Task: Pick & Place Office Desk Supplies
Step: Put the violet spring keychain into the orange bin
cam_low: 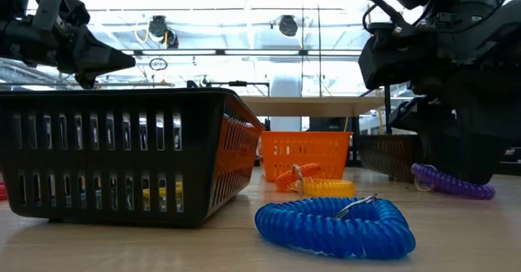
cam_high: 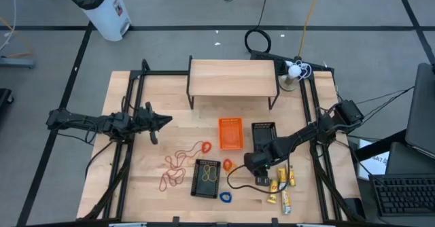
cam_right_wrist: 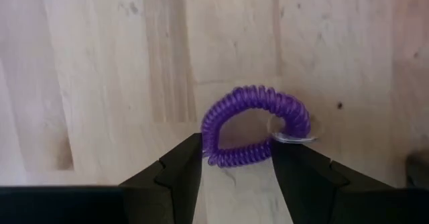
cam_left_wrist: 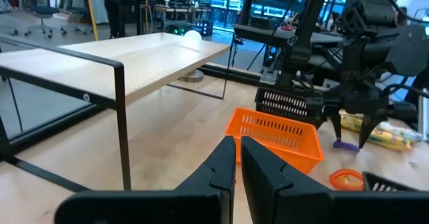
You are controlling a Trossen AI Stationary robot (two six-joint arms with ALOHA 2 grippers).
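Taking the orange basket (cam_high: 230, 133) as the landmark and working from near to far in the low view, a blue coiled ring (cam_low: 334, 223) is seen closest on the table (cam_high: 156, 196), in front of the basket, with a metal split ring partly buried in its coils. Beside it a black basket (cam_low: 122, 154) stands nearer than the orange one; only a strip of something yellow can be made out through its slats, and what it is cannot be told. Between the blue ring and the orange basket an orange coiled ring (cam_low: 297, 177) lies against a yellow one (cam_low: 328, 187).

To the right of the orange basket the right gripper (cam_right_wrist: 234, 158) is held low over the table, its fingers spread on either side of a purple coiled ring (cam_right_wrist: 251, 123) that lies flat on the wood; the pads appear close to the coil, but contact cannot be confirmed. In the high view this ring is hidden under the arm. Yellow packets (cam_high: 285, 181) lie on the near side of that arm; their printing is too small to be read.

Left of the orange basket, rubber-band loops (cam_high: 178, 164) are scattered on the wood. Farther left the left gripper (cam_left_wrist: 236, 158) is held above the table with its fingers pressed together, holding nothing.

Behind the orange basket a wooden shelf (cam_high: 232, 77) stands.
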